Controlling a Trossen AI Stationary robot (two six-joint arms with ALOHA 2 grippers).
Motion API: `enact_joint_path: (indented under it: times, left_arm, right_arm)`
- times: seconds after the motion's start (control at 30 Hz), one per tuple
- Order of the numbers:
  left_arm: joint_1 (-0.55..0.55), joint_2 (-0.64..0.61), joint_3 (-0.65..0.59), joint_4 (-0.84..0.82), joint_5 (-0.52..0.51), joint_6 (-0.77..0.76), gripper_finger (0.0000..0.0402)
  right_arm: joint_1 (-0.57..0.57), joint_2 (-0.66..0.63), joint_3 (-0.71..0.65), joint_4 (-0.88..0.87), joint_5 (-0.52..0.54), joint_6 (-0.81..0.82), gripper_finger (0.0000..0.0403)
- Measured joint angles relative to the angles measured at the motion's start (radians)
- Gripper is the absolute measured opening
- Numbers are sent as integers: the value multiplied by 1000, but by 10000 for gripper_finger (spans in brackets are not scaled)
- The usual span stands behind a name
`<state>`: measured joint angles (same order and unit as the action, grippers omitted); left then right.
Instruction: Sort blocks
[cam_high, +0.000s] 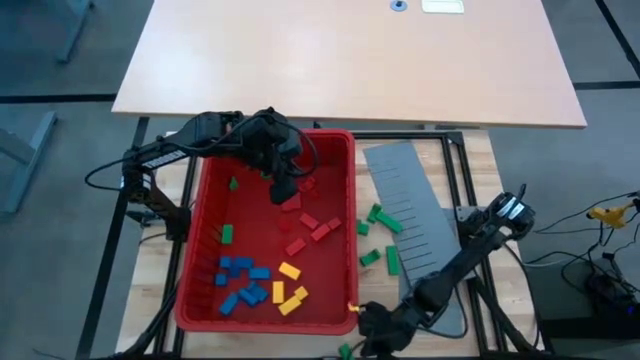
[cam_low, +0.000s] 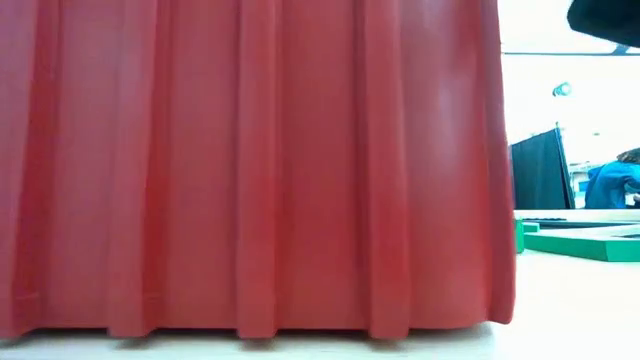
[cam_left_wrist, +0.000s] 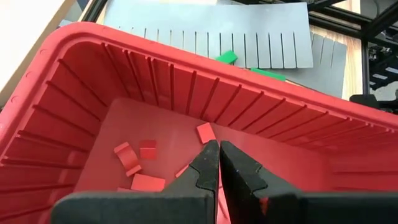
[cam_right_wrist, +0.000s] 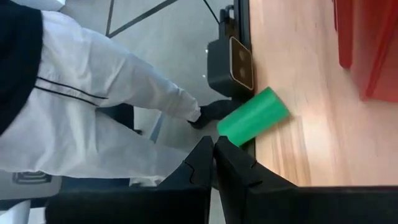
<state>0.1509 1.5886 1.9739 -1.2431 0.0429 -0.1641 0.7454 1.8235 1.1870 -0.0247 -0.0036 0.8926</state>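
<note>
**Blocks half sorted, both jaws together**

The blocks sit mostly inside the red bin (cam_high: 192, 265): red blocks (cam_high: 305, 222) scattered mid-bin, blue blocks (cam_high: 243, 280) clustered in the near left corner, yellow blocks (cam_high: 289, 290) next to them, and a couple of green ones along the left wall. More green blocks (cam_high: 379, 240) lie outside on the counter (cam_high: 155, 260), between the bin and the grey slotted panel (cam_high: 410, 215), with one (cam_right_wrist: 254, 116) right at the counter's front edge.

The left gripper (cam_left_wrist: 219, 163) hangs inside the bin's far end over the red blocks, jaws together and holding nothing that shows. The right gripper (cam_right_wrist: 213, 160) is at the counter's front edge just beside the lone green block, jaws together as well and empty.

These look like small rigid plastic bricks — light, hard, probably a little slick. I'd judge the best hold is across the short sides, mid-length, so a brick doesn't pivot or squirt out. Any that lean on a neighbour may need nudging free first.

In the way: the bin's tall ribbed walls limit approach near its sides, and the packed blue and yellow groups leave little room for jaws. The edge block could be knocked off the counter. A person's pale trouser leg shows beyond that edge — close to the right arm's reach.
</note>
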Motion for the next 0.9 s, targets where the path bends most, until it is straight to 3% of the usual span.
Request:
enact_joint_path:
  times: [0.53,0.9]
  left_arm:
    - [3,-1,0,-92,-5,60,0]
    - [24,-17,0,-122,-11,74,0]
  right_arm:
    - [-37,74,9,122,-50,-32,0]
    - [-146,77,20,179,-76,-108,0]
